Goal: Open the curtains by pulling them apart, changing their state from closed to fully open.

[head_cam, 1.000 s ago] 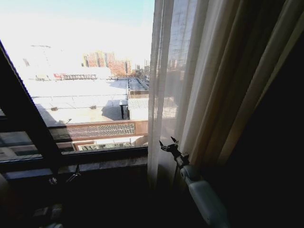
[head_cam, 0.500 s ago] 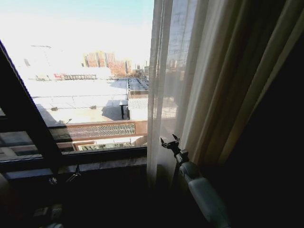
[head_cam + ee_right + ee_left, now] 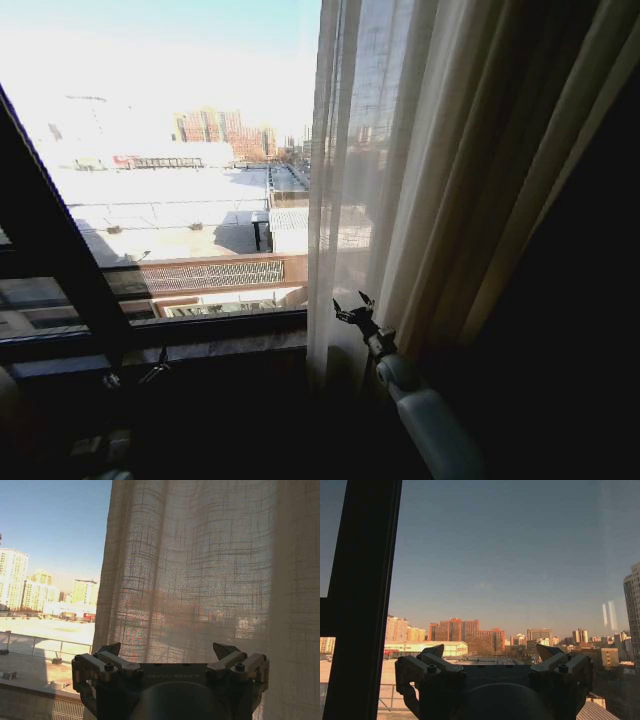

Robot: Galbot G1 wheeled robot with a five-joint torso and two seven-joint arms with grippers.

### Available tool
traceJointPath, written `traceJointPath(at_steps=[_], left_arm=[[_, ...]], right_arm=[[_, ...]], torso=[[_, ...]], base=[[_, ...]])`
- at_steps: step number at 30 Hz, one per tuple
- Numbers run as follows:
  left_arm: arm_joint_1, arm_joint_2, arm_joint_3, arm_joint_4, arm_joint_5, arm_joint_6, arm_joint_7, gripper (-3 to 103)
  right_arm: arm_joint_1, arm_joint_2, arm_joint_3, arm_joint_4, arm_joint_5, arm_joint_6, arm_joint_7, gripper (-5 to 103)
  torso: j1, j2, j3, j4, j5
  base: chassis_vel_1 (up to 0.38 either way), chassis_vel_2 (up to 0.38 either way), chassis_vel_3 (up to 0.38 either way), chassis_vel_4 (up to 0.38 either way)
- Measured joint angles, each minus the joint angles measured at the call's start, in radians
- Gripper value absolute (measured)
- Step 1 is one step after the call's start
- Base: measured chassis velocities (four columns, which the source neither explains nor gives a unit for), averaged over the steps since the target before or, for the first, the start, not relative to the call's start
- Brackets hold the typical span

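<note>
**Right pincer open at the edge of the sheer curtain, window half uncovered**

The curtains (image 3: 345,180) hung on the right side of the head view, a sheer cream panel in vertical pleats with its free edge running down near the middle of the picture. Left of that edge the window glass (image 3: 170,150) stood bare, showing rooftops and distant towers under a bright sky. A dark window frame (image 3: 60,260) crossed the glass at a slant on the left, and a dark sill (image 3: 200,345) ran along below it. To the right of the sheer fabric hung a heavier drape (image 3: 500,200), its folds going from pale to deep brown toward the picture's edge.

The right pincer (image 3: 352,307) was raised on its pale arm (image 3: 430,430) low in front of the sheer panel, close to its free edge. Its fingers were spread wide apart and held nothing. In the right wrist view the right pincer (image 3: 170,652) faced the woven fabric (image 3: 200,570) head-on, with both fingertips (image 3: 226,650) clear of the cloth as far as could be seen, and open sky and buildings beside the curtain's edge.

In the left wrist view the left pincer (image 3: 490,652) pointed at the bare glass beside a dark upright of the frame (image 3: 362,600). Its fingers were likewise parted wide, gripping nothing.
</note>
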Motion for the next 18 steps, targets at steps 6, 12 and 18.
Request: traceJointPath(at_steps=[6,12,18], left_arm=[[0.0,0.0,0.0,0.0,0.0,0.0,0.0,100],[0.0,0.0,0.0,0.0,0.0,0.0,0.0,100],[0.0,0.0,0.0,0.0,0.0,0.0,0.0,100]], right_arm=[[0.042,0.021,-0.033,-0.025,-0.005,0.0,0.005,100],[0.101,0.059,-0.051,-0.092,-0.023,0.001,0.009,100],[0.155,0.092,-0.053,-0.172,-0.042,0.016,0.01,100]], torso=[[0.0,0.0,0.0,0.0,0.0],[0.0,0.0,0.0,0.0,0.0001],[0.0,0.0,0.0,-0.0001,0.0]], base=[[0.0,0.0,0.0,0.0],[0.0,0.0,0.0,0.0],[0.0,0.0,0.0,0.0]])
